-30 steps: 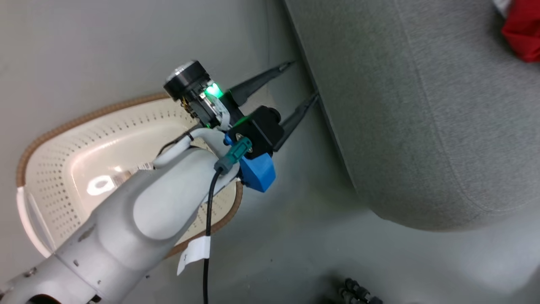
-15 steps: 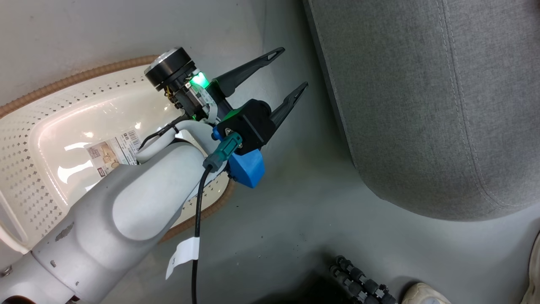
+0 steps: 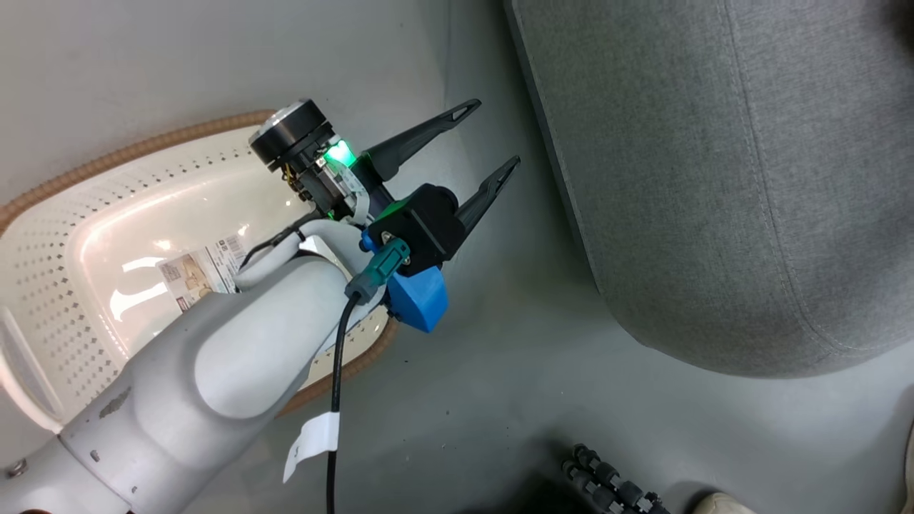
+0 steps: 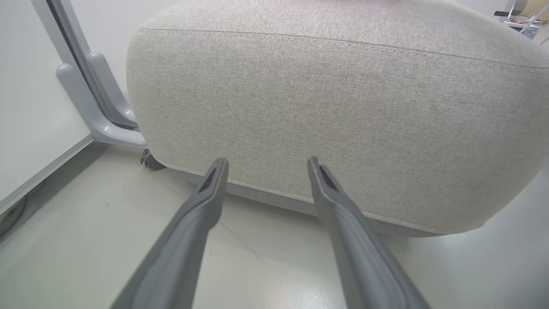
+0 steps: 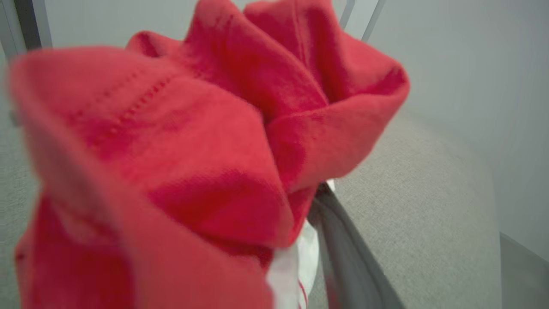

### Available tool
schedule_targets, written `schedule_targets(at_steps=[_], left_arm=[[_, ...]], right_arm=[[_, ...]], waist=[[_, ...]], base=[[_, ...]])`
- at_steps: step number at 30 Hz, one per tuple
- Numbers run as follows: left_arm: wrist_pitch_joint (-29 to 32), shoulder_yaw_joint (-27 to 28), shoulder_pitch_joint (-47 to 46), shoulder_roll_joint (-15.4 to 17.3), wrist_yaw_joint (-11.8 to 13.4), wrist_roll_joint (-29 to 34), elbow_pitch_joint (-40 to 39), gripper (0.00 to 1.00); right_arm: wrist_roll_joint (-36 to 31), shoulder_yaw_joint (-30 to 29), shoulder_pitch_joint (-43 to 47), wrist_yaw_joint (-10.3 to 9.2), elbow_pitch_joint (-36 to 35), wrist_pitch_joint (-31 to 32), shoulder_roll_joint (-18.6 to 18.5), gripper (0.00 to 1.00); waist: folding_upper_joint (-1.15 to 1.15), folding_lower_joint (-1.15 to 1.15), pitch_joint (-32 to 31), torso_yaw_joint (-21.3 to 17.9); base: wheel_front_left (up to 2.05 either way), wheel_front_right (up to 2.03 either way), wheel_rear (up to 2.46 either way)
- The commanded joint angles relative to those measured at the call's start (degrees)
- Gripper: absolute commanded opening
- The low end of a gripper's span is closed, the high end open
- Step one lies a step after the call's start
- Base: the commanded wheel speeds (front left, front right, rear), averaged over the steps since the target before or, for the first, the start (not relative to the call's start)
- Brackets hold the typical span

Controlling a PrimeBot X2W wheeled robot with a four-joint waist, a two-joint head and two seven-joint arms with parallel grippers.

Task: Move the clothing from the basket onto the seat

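Mostly it is the head camera that has swung since a second ago (the left arm looks posed as before). On that arm, the left gripper (image 3: pixel 492 135) has its two long dark fingers spread wide, gripping nothing, with the tips aimed towards 1 o'clock over the pale grey floor (image 3: pixel 500 400).

Just past the tips, from 12 round to 4 o'clock, is the large grey fabric-upholstered sofa cushion (image 3: pixel 714 185) with its rounded edge and seam line. The fingertips are near its side but apart from it.

Behind the wrist, at 9 o'clock, sits the oval cream-white perforated plastic basket (image 3: pixel 50 285) with the brown woven-look rim. A printed paper label (image 3: pixel 203 268) lies on its glossy bottom, and the pale forearm (image 3: pixel 235 357) partly hides the basket.

At the right gripper (image 5: pixel 279 193), the soft bright red clothing (image 5: pixel 193 141) with white trim is bunched over it. One dark finger (image 5: pixel 343 257) shows at 5 o'clock, and I cannot tell whether the gripper pinches the cloth. Grey cushion lies behind the bundle at 3 o'clock.
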Motion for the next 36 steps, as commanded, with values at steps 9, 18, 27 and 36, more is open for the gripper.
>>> schedule_targets(at_steps=[9,18,27,36], left_arm=[[-4.28,-0.75,3.75,-3.01,0.99,-2.40,3.92,1.00],[-6.98,1.66,8.77,-5.60,2.69,-5.67,7.43,1.00],[-7.27,11.56,16.49,-6.97,6.13,-5.76,1.99,1.00],[-7.28,24.31,24.73,-8.75,6.65,-2.68,-2.26,1.00]], right_arm=[[-1.84,5.08,13.66,0.01,-4.50,-0.22,1.93,1.00],[-1.18,10.32,24.85,0.01,-12.73,-0.22,3.57,1.00],[-0.27,17.44,29.45,0.01,-18.82,-0.22,2.90,1.00],[-0.73,24.34,30.90,0.01,-21.20,-0.22,3.03,1.00]], waist=[[0.00,0.00,-9.28,0.84],[0.00,0.00,-20.02,2.35],[0.00,0.00,-29.23,7.24],[0.00,0.00,-35.37,13.06]], base=[[0.00,0.00,0.00],[0.00,0.00,0.00],[0.00,0.00,0.00],[0.00,0.00,0.00]])
